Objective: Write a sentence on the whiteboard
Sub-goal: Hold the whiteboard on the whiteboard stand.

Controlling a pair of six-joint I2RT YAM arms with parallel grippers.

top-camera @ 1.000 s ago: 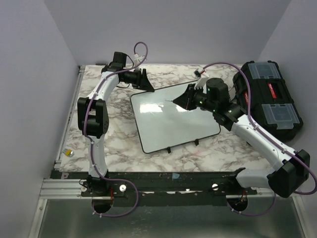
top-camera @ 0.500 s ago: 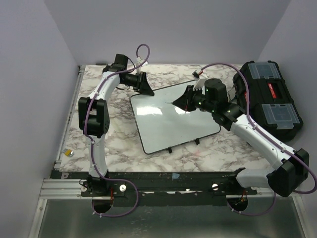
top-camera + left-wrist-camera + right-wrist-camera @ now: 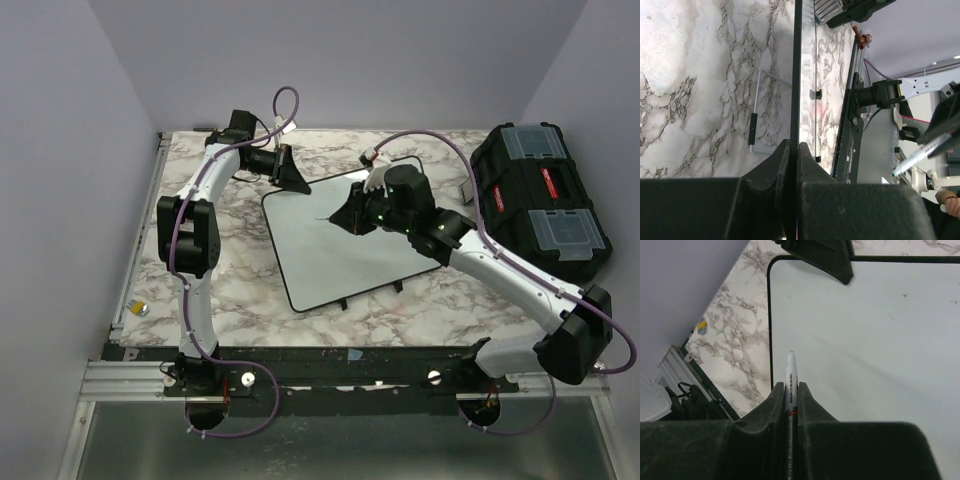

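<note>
No readable text: print on marker (image 3: 790, 377) too small, red label (image 3: 551, 184) on toolbox (image 3: 505, 170) blurred.

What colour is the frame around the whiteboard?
Black: the whiteboard has a thin black frame, clearest in the right wrist view.

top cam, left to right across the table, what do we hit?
small yellow item → left gripper → right gripper holding the marker → black toolbox. Skipped the whiteboard: it spans under both grippers.
</note>
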